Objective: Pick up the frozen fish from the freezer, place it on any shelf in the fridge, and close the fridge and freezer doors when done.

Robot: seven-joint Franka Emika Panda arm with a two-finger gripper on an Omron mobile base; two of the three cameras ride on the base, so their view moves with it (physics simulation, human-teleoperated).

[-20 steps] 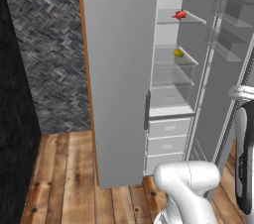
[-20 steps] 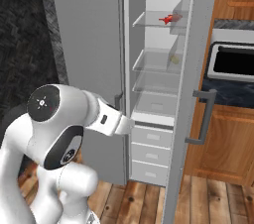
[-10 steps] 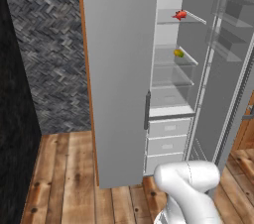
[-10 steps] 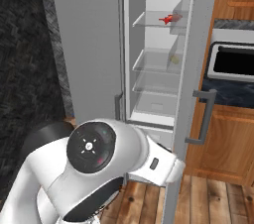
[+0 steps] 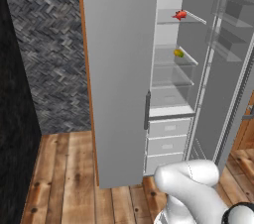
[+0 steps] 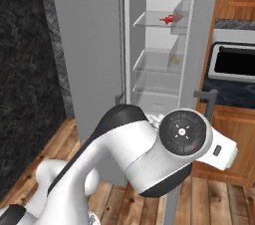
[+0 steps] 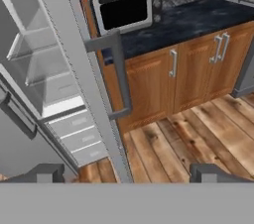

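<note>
Since a second ago our arm has swung low and rightward, bringing our hand [image 7: 127, 172], fingertips spread and holding nothing, beside the fridge door [image 7: 74, 69]. The frozen fish [image 5: 180, 15] lies on the top shelf [image 5: 171, 20], so closing comes next.

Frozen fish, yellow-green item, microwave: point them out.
frozen fish [image 5: 180, 15]: left base view, on its red body.
yellow-green item [image 5: 178, 53]: left base view, on its round middle.
microwave [image 7: 125, 9]: hand view, on its dark door window.
</note>
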